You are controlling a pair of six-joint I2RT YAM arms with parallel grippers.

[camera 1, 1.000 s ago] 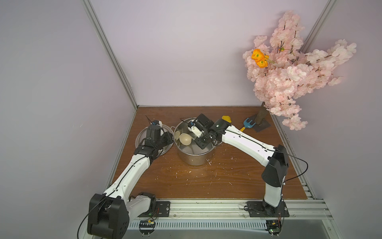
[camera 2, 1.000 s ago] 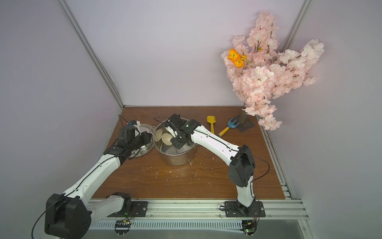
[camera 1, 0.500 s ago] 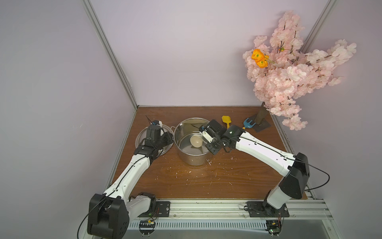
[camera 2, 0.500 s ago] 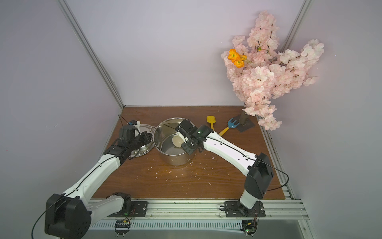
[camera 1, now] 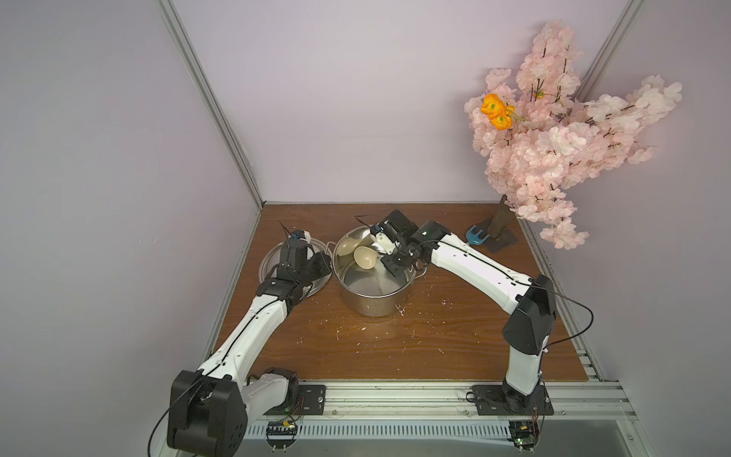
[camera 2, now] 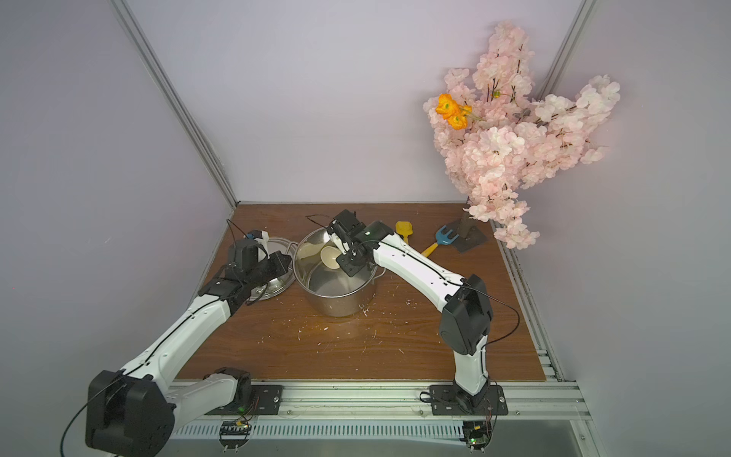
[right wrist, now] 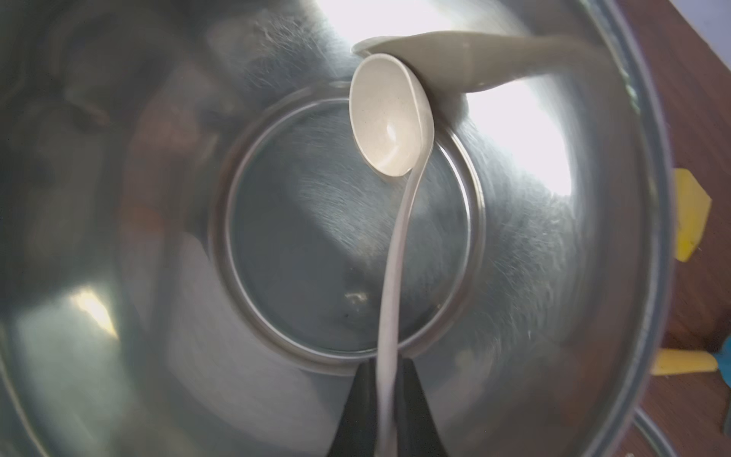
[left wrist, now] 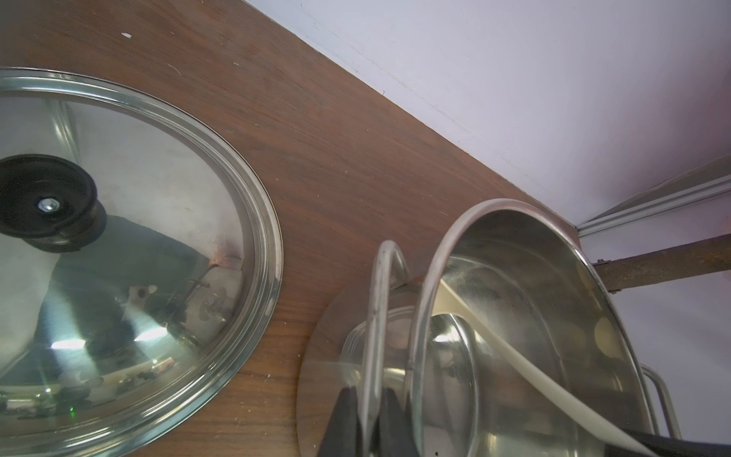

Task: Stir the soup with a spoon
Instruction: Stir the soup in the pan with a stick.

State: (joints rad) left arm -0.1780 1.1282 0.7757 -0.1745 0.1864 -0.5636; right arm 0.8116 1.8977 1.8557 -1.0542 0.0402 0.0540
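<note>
The right hand [right wrist: 385,368] clamps the cream ladle [right wrist: 381,118] by its stem, bowl inside the steel pot [camera 1: 372,304]; the left hand [left wrist: 370,395] pinches the pot's side handle [left wrist: 379,300].

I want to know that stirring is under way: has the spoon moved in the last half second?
Yes. Judged against the pot, which sits where it was, the spoon bowl has shifted from mid-pot toward the pot's far-left wall.
</note>
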